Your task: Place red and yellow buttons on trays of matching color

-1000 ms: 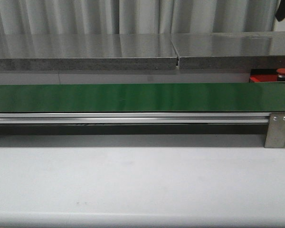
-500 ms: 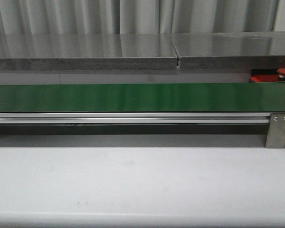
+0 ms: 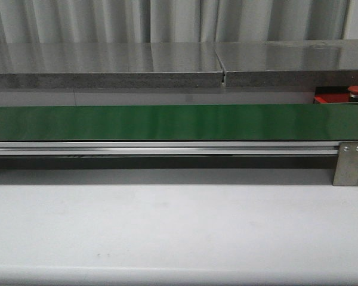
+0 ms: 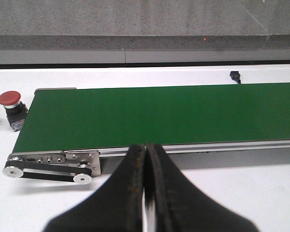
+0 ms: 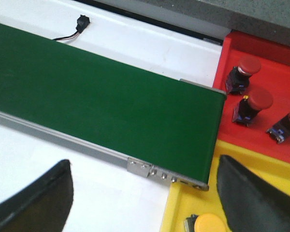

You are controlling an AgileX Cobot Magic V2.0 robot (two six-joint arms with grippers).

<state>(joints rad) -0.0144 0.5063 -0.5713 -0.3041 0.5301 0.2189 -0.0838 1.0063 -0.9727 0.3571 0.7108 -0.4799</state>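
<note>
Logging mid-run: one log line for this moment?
belt: bare | red tray: three red buttons | yellow tray: yellow button | left gripper: shut | right gripper: open

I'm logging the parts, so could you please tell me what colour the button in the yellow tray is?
Yellow: the button lies in the yellow tray, best seen in the right wrist view.

Left jaws together, right jaws apart.

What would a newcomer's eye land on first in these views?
The long green belt running across the whole front view. Next, in the right wrist view, the red tray just past the belt's end, holding three red buttons, with a yellow tray beside it holding a yellow button. In the left wrist view, one more red button stands on the white table beside the belt's other end.
</note>
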